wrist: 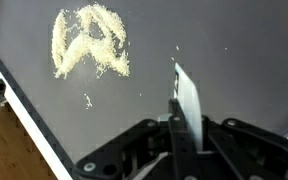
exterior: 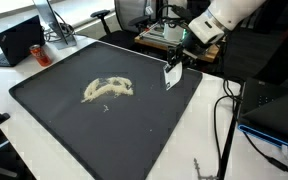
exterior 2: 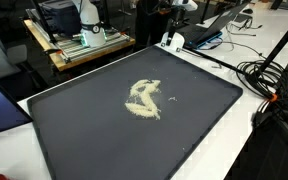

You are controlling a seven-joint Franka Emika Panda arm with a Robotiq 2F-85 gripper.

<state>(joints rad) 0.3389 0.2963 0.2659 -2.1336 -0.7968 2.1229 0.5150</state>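
Note:
A pale heap of fine grains (exterior: pixel 107 90) (exterior 2: pixel 143 98) lies near the middle of a large black mat (exterior: pixel 64 130) (exterior 2: pixel 104 140); in the wrist view the grains (wrist: pixel 89 42) form a rough looped shape at the upper left. My gripper (exterior: pixel 176 62) (exterior 2: pixel 171 38) (wrist: pixel 181 135) hovers over the mat's far edge, apart from the heap. It is shut on a thin white flat scraper (wrist: pixel 189 100) (exterior: pixel 171 77) that points down toward the mat (wrist: pixel 234 60). A few stray grains (wrist: pixel 87 99) lie loose beside the heap.
A black laptop (exterior: pixel 19 42) sits on the white table beyond the mat's corner. A wooden cart with equipment (exterior 2: pixel 79 40) stands behind the mat. Black cables (exterior 2: pixel 269 75) (exterior: pixel 229 120) trail over the table beside the mat's edge.

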